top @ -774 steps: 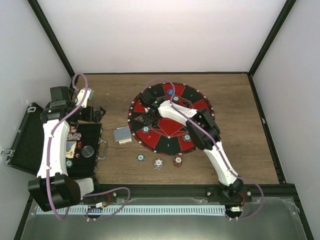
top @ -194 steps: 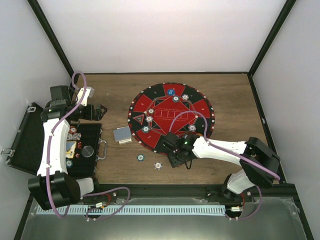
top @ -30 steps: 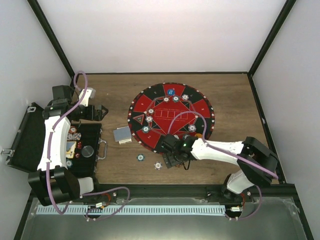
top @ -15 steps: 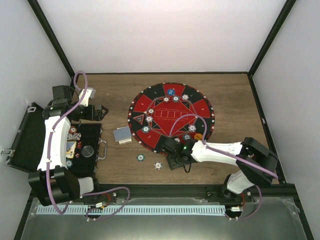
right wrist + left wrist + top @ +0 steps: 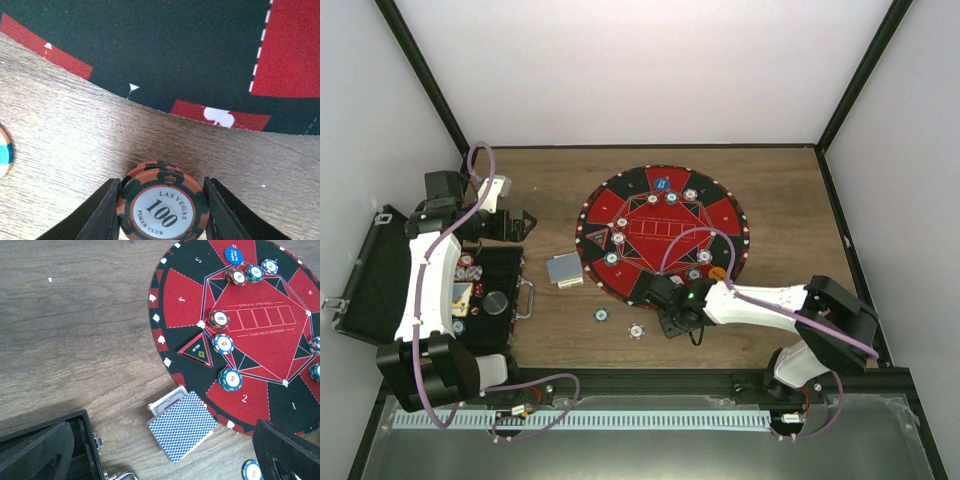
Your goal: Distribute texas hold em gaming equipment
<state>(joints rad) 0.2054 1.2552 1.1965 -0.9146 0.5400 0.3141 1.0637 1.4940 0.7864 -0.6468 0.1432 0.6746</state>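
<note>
My right gripper had gone from wide to narrow within the last second. Its fingers now pressed against both sides of the brown 100 chip, which lay on the wooden table just off the near rim of the round mat. I judged the chip caught and ready to lift onto a seat there. Farther off, the card deck sat beside the mat. My left gripper hung wide and empty near the case.
</note>
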